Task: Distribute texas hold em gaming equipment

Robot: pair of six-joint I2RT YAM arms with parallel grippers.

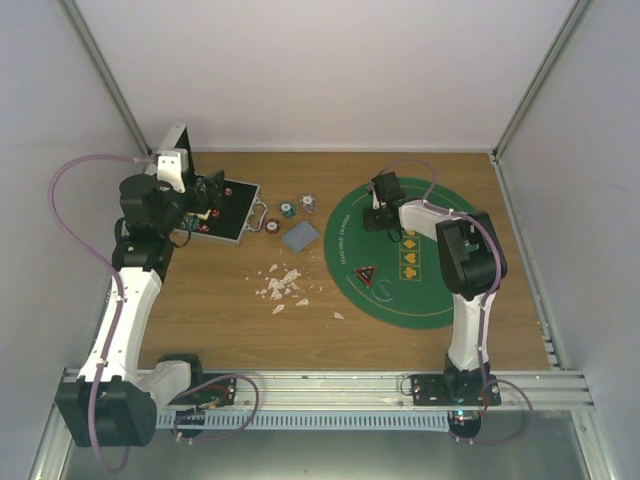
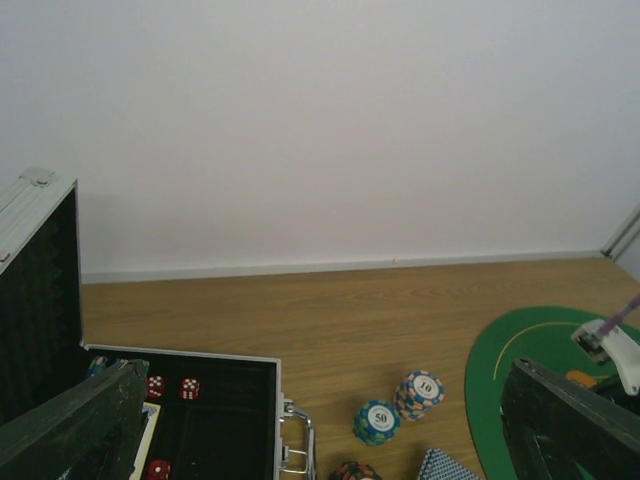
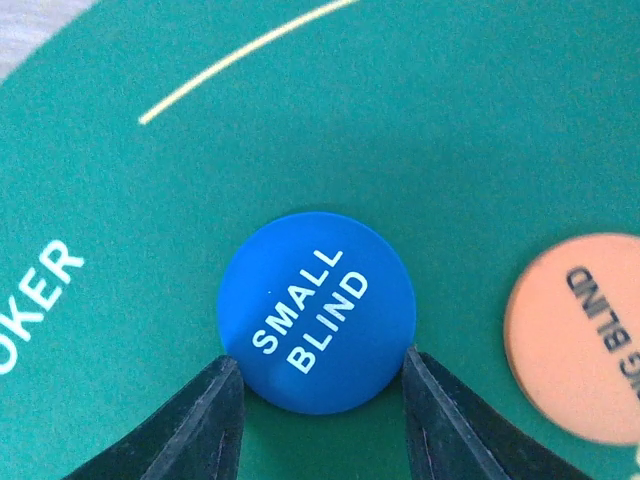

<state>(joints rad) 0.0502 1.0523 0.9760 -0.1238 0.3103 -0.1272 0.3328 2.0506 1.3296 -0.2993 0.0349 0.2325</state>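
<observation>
Open case holds 3 red dice; left gripper wide, right gripper flanks blue button, grip unclear.

A blue button marked SMALL BLIND lies flat on the green mat, its rim touched on both sides by the right pincer. An orange button (BIG BLIND) lies near it. A red-black triangular token rests on the mat. Three short chip stacks and face-down grey-blue cards sit on the worktop, left of the mat.
</observation>
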